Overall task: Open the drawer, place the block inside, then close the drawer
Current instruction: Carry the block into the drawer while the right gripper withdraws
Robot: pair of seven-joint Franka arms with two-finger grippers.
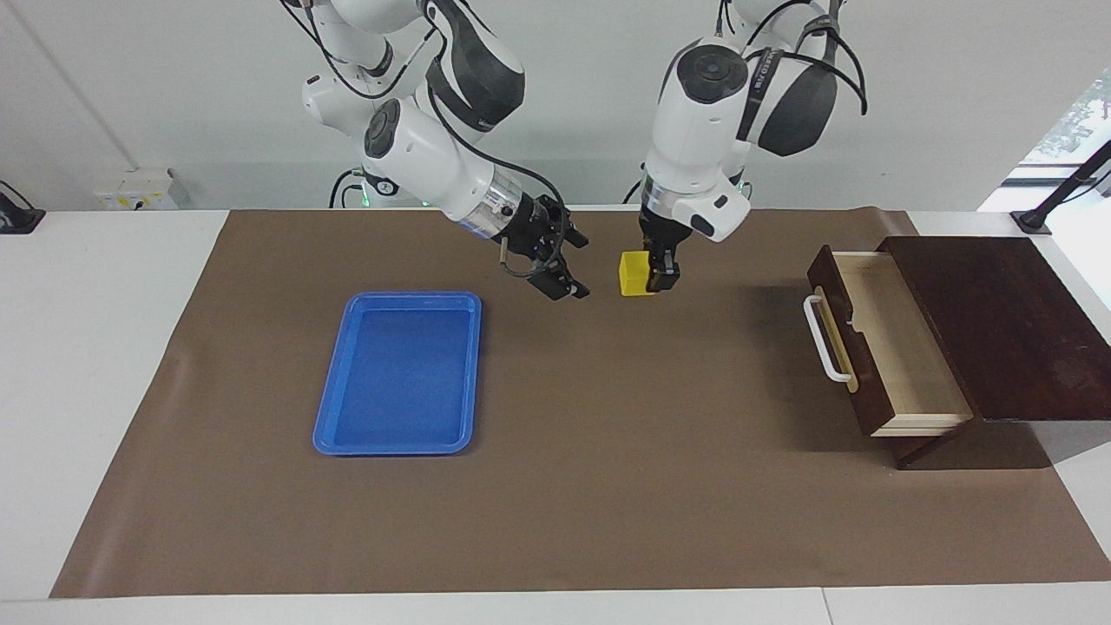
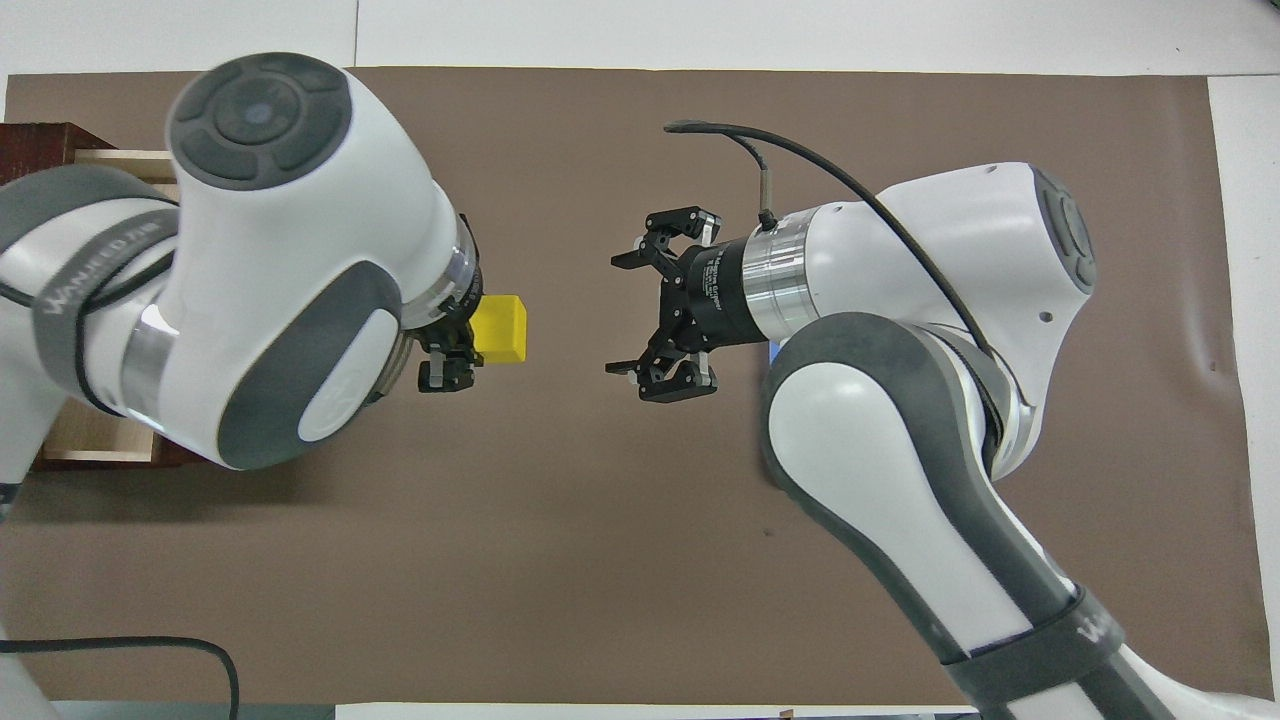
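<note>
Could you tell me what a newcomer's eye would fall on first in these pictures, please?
First, the bright yellow block, held in the air over the brown mat by the left end effector, with the right end effector open beside it. Next, the blue tray toward the right arm's end of the table. Then the drawer, open toward the left arm's end.

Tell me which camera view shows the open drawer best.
The facing view: the whole drawer shows, pulled out, with handle and pale, empty interior. In the overhead view the left arm hides most of it; only slivers of its pale interior show.
</note>
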